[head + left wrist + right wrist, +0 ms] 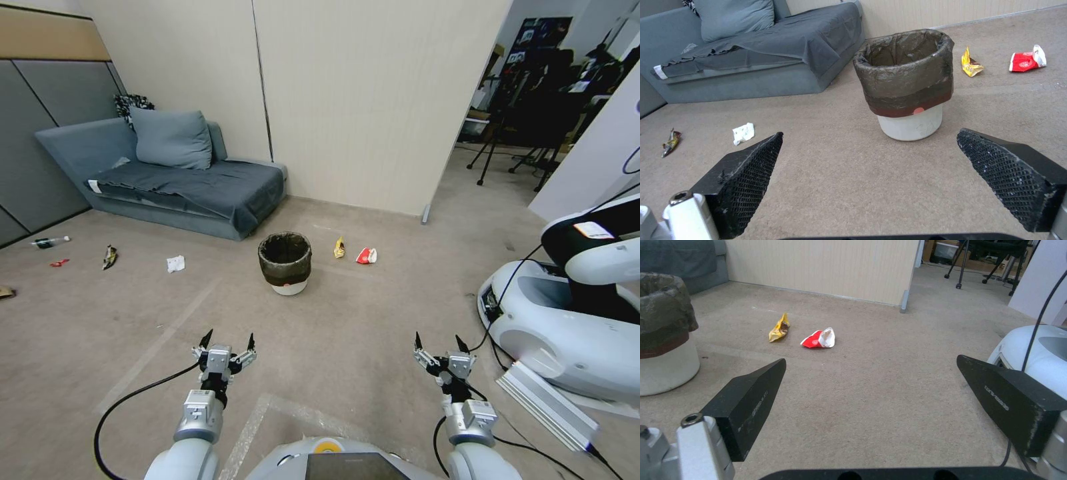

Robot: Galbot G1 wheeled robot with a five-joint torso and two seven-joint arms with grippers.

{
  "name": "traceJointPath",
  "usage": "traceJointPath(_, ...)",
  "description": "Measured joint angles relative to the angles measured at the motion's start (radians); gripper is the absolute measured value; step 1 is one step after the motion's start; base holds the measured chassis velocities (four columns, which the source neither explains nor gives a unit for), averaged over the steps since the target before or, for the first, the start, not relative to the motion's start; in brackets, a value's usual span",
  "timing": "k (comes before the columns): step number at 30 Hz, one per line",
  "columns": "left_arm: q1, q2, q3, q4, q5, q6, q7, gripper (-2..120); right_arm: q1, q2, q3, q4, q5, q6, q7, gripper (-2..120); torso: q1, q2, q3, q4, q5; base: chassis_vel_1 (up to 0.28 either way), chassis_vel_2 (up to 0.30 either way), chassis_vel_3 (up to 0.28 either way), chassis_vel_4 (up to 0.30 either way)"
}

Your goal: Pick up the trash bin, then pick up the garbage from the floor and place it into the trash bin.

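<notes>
Two grippers hang low over the beige short-pile carpet floor (pixel 373 313), both spread wide and holding nothing: the left gripper (pixel 225 341) and the right gripper (pixel 440 343) sit well short of the small round white trash bin lined with a dark brown-black bag (pixel 285 261). The bin stands upright, ahead of and between them, untouched. Just beyond the bin on its right lie a crumpled yellow snack wrapper (pixel 339 248) and a red-and-white packet (pixel 366 255). Off the bin's left side lie a crumpled white tissue (pixel 175 264), a dark shiny wrapper (pixel 109 256), a small red scrap (pixel 59 263) and, farthest, a small bottle (pixel 50 242).

The slack bag folded over the rim could slip under a pinch, so the bin may tilt or drop if only the liner is caught. A white wheeled machine (pixel 567 327) and its cables, right of the bin, could snag the right arm.

The bin's inside is dark. A brown item (pixel 5 291) far left is cut off.
</notes>
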Motion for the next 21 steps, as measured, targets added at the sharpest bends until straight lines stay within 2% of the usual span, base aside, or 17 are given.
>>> traceJointPath(21,0.009,-0.008,-0.003,-0.001,-0.002,-0.005,0.001,100,-0.007,0.000,-0.002,0.000,-0.005,0.012,0.002,100,0.000,0.000,0.000,0.0000,-0.0001,-0.064,0.065,0.062,-0.065)
